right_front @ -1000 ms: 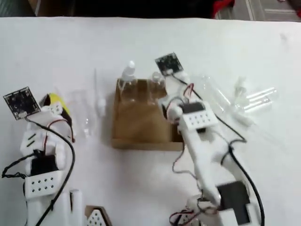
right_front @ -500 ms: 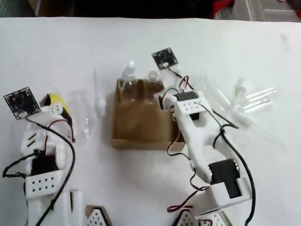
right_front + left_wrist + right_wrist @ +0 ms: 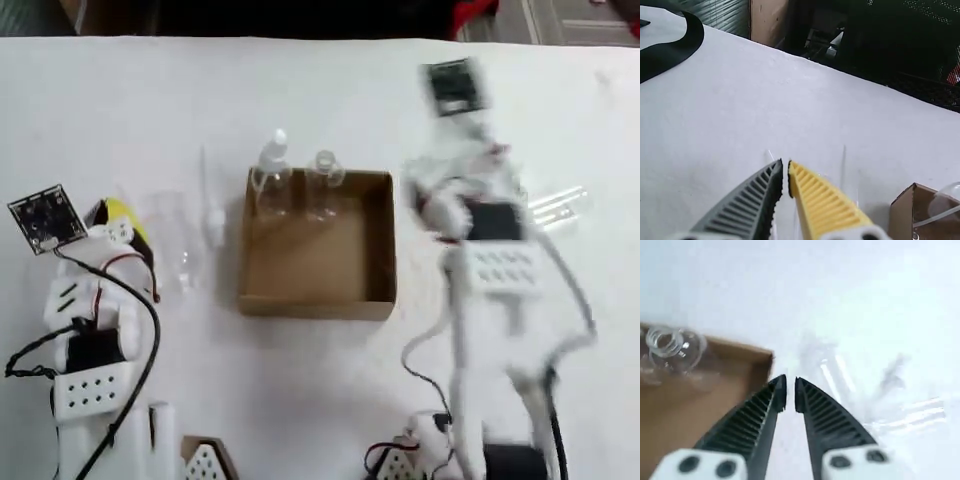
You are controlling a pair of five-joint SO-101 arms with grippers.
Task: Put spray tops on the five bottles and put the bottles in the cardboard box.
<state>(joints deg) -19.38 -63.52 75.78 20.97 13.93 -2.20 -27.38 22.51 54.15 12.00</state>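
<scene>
Swinging off the box [image 3: 318,300] since the last frame, your right arm [image 3: 500,270] now hangs over the loose bottles [image 3: 555,205] beside it. Right gripper [image 3: 790,390]: pinched closed, empty. Left gripper [image 3: 785,175]: likewise, parked unmoved. Inside the box stand a capped bottle [image 3: 272,170] and a bare bottle [image 3: 324,180].

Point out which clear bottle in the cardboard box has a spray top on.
The left clear plastic bottle in the brown cardboard box: a white spray top caps it; the neighbouring bottle has an open neck.
</scene>
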